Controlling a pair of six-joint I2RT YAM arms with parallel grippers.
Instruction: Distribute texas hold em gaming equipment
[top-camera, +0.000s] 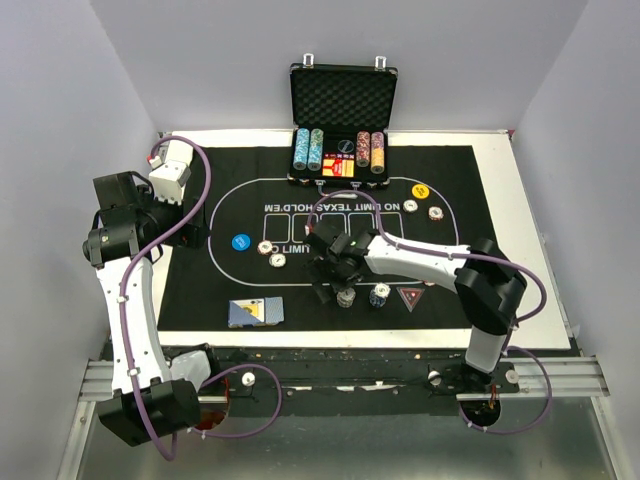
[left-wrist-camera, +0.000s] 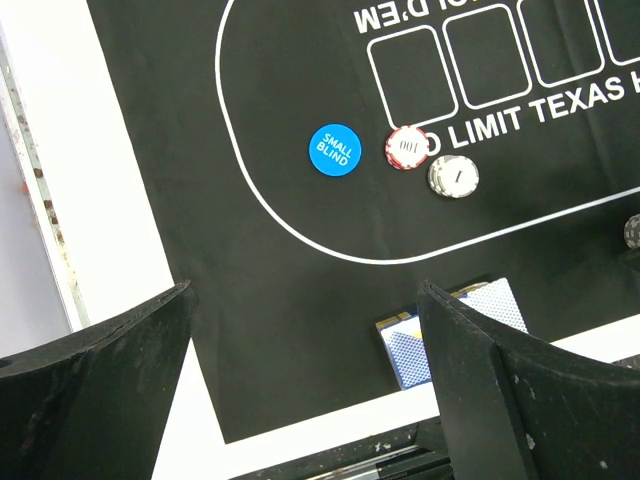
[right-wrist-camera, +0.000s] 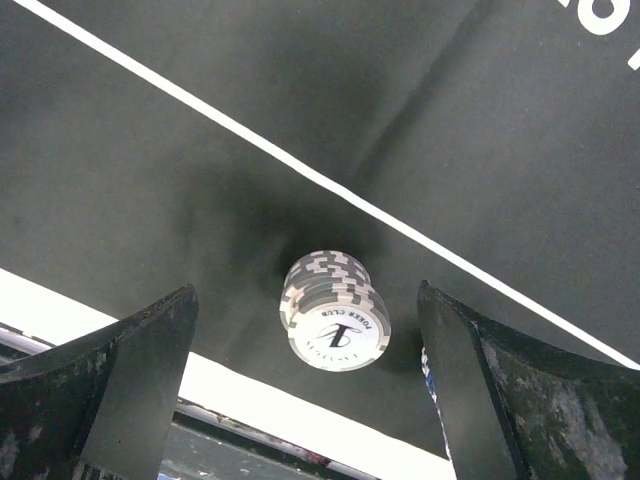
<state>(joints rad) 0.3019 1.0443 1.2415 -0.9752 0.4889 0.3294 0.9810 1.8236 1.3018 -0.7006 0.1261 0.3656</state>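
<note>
right gripper (right-wrist-camera: 305, 288): fingers (right-wrist-camera: 130, 380) clear grey chip stack (right-wrist-camera: 335, 312) both sides | right: blue chip stack (top-camera: 379, 296) close | left: open mat (top-camera: 195, 295)

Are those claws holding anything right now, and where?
Nothing is held. The right gripper stands open around a grey chip stack without touching it; the left gripper is open over the mat.

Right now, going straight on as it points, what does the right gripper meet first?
The right gripper would likely meet the grey-and-white poker chip stack, standing between its open fingers on the black mat; depth is unclear.
</note>
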